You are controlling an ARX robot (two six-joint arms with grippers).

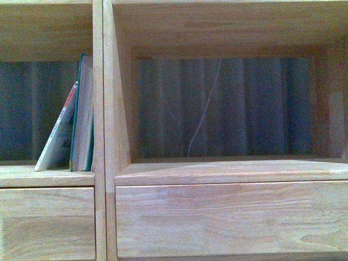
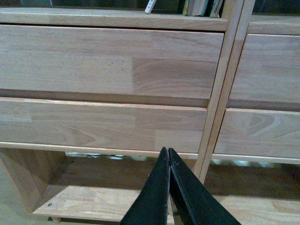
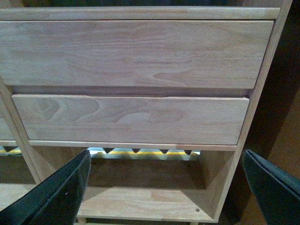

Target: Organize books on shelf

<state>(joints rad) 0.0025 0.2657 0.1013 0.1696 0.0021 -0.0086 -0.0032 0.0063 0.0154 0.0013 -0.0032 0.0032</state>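
Note:
The light-wood shelf [image 1: 109,130] fills the front view. In its left cubby the teal hardcover [image 1: 82,117] stands nearly upright against the divider. The thin white paperback [image 1: 58,136] leans on the hardcover's left side. Their bottom edges show in the left wrist view: the paperback [image 2: 149,6] and the hardcover [image 2: 199,6]. Neither gripper shows in the front view. My left gripper [image 2: 168,151] is shut and empty, low before the drawer fronts [image 2: 108,93]. My right gripper [image 3: 166,157] is open and empty before the right-hand drawers [image 3: 131,84].
The right cubby [image 1: 223,109] holds nothing; a thin pale cord [image 1: 204,109] hangs behind it against a dark curtain. Below the drawers is a low open cubby [image 3: 140,187]. A dark gap lies past the shelf's right side [image 3: 281,117].

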